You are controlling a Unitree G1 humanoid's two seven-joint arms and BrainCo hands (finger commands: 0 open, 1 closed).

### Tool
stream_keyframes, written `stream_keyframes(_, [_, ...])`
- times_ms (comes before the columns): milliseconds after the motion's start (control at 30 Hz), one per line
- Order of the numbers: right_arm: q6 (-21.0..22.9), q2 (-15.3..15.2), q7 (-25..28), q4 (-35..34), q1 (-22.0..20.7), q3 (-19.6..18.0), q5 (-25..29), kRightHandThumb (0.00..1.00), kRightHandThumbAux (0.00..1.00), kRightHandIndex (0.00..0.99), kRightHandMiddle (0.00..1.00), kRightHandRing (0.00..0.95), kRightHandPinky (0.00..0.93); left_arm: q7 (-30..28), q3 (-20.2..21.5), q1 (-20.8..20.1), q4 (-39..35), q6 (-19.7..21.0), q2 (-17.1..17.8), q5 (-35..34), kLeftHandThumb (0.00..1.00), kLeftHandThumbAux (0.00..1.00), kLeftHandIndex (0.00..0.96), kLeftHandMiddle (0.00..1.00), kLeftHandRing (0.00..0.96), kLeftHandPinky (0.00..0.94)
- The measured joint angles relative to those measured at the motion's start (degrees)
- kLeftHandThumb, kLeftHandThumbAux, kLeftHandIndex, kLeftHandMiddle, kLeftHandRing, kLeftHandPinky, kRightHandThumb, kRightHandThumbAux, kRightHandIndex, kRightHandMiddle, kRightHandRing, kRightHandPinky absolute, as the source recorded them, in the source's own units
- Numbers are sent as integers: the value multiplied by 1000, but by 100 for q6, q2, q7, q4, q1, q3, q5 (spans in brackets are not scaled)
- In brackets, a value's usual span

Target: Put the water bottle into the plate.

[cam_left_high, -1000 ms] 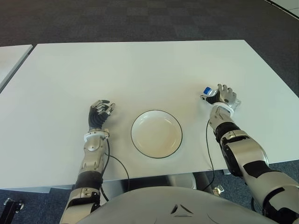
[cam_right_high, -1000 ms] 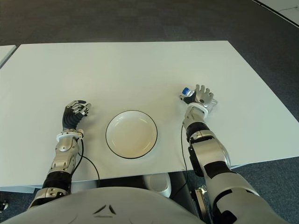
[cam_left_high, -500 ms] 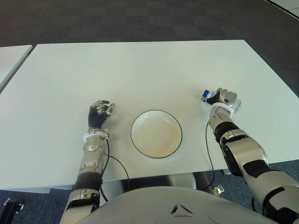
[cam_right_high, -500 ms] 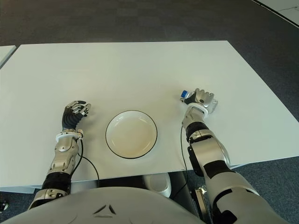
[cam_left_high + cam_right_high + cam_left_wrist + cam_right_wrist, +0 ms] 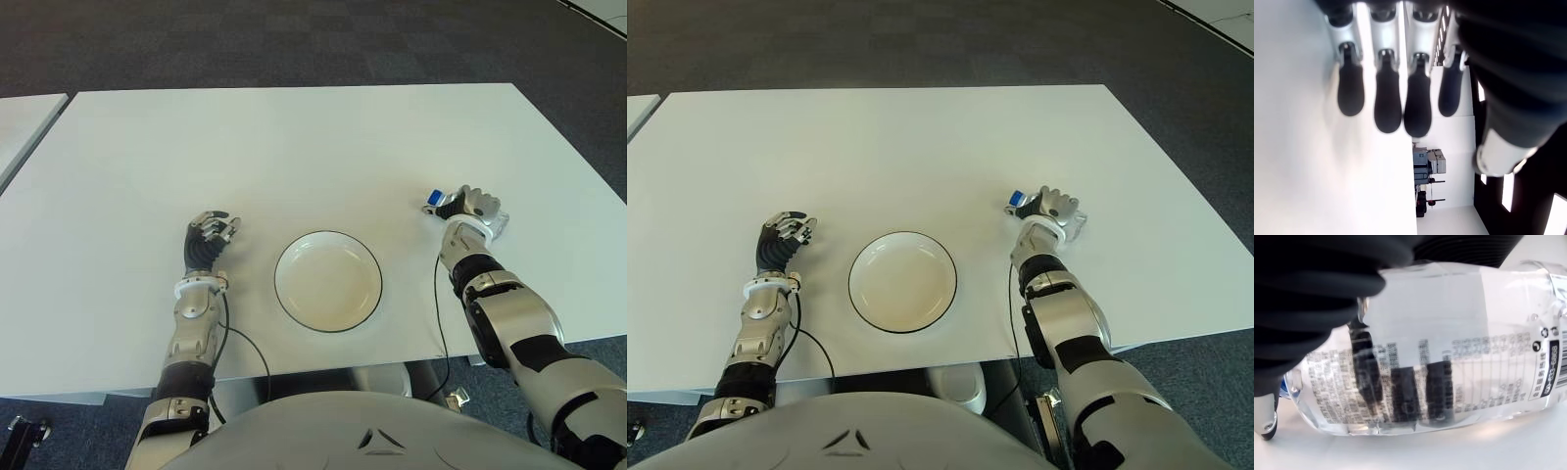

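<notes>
Left hand: the black-fingered left hand (image 5: 209, 238) shows left of the plate, fingers loosely curled and holding nothing.
Plate: the round white plate with a dark rim (image 5: 328, 281) sits on the white table (image 5: 294, 147), between the hands.
Right hand: the silver right hand (image 5: 470, 207) is wrapped around the clear plastic water bottle with a blue cap (image 5: 437, 202), well right of the plate.
Bottle axis: lying roughly crosswise, cap pointing toward the plate side.
Right wrist view only: the printed label (image 5: 1459, 367), with dark fingers (image 5: 1400, 394) seen through the plastic.
</notes>
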Motion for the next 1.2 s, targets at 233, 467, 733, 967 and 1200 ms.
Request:
stream_keyframes(233, [-59, -15, -1, 0, 1, -31, 23, 728, 697, 440, 815, 823, 866, -3, 49, 0, 3, -10, 0, -43, 706, 712, 434, 643, 621, 599])
stream_keyframes(467, [-122, -21, -27, 0, 3, -96, 50, 727, 700, 439, 835, 846, 884, -4, 118, 6, -7, -12, 1, -81, 705, 712, 433, 637, 615, 589])
stream_keyframes(733, [-394, -24, -179, 0, 58, -265, 96, 724, 704, 438, 840, 849, 881, -4, 120, 10, -13, -15, 2, -103, 706, 712, 434, 642, 623, 611])
stream_keyframes(967, [-657, 39, -533, -25, 89, -560, 350, 723, 707, 442, 832, 836, 854, -4, 131, 12, -9, -15, 11, -108, 707, 712, 434, 657, 640, 620])
stream_keyframes(1200, [-960, 143, -888, -185, 158, -789, 625, 721, 709, 443, 807, 808, 812, -11, 154, 11, -9, -9, 14, -152, 708, 712, 434, 667, 651, 624])
